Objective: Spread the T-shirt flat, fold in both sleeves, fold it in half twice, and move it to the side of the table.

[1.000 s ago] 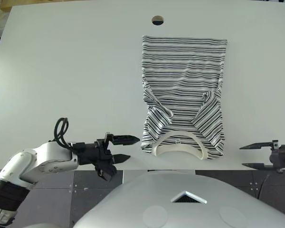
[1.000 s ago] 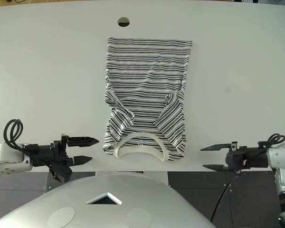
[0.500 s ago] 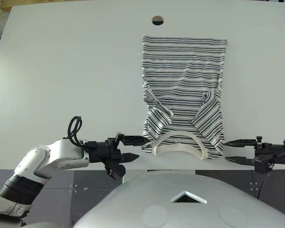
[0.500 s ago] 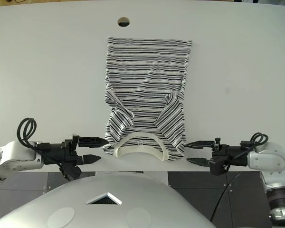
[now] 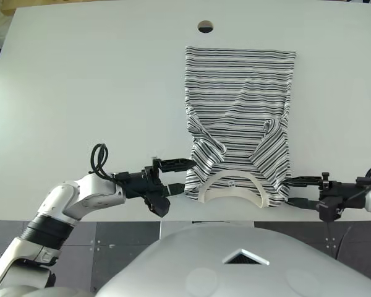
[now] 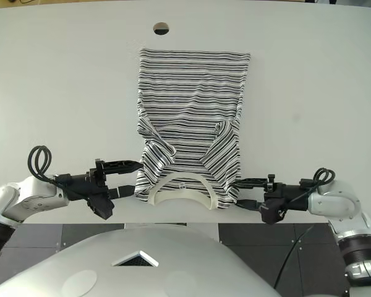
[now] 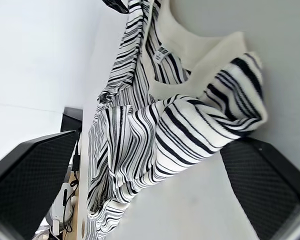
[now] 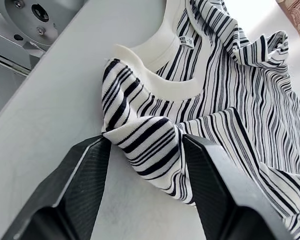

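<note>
Right wrist view: striped T-shirt [image 8: 230, 120], cream ribbed collar [image 8: 162, 83]

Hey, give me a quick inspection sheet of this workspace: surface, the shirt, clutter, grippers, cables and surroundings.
Surface: white table, with a round hole near its far edge.
Job's things: striped T-shirt lies flat, both sleeves folded in, collar toward the robot; not yet folded in half.
Clutter: nothing seen.
Grippers: left gripper open around the shirt's near left corner; right gripper open around its near right corner.
Cables: black cable loop at the left wrist; second loop at the right wrist.
Surroundings: dark floor tiles below the table's near edge.
</note>
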Robot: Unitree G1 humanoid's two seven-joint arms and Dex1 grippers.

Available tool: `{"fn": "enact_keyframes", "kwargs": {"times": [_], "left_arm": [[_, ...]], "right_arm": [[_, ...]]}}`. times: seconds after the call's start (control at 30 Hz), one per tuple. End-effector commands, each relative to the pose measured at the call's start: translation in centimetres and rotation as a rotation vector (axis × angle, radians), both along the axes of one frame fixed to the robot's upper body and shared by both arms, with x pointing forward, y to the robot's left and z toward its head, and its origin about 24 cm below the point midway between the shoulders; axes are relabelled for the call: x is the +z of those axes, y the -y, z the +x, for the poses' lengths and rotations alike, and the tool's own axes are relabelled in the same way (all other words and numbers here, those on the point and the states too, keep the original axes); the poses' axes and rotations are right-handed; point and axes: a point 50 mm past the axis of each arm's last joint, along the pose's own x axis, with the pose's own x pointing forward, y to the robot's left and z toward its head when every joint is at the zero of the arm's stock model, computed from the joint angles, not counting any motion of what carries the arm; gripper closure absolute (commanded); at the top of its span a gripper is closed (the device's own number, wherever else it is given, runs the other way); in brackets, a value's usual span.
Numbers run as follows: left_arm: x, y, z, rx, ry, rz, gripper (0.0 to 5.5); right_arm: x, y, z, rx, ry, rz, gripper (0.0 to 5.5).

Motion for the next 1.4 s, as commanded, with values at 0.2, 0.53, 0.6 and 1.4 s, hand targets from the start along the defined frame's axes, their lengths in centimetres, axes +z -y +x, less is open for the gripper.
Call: {"fn": "enact_keyframes", "kwargs": {"times": [0.2,0.53,0.6,1.4], "left_arm": [[-7.0,-2.4,-4.5,-0.107,-0.229,0.381,1.81],[-8.0,-2.5,-4.2,-0.144,-0.161,0.442,3.60],[-8.1,-2.6,-4.3,-0.156,-0.161,0.444,3.83],[1.5,0.4,-6.0,-0.023,-0.976,0.119,5.39]], "right_arm": [[-1.3,-0.1,-0.3,0.040,-0.055,-0.079,3.68],[-1.3,-0.3,-0.4,0.039,-0.065,-0.059,5.40],[-1.3,-0.4,-0.4,0.036,-0.065,-0.056,5.40],[5.4,-1.9,1.5,-0.157,-0.576,0.289,5.40]]}}
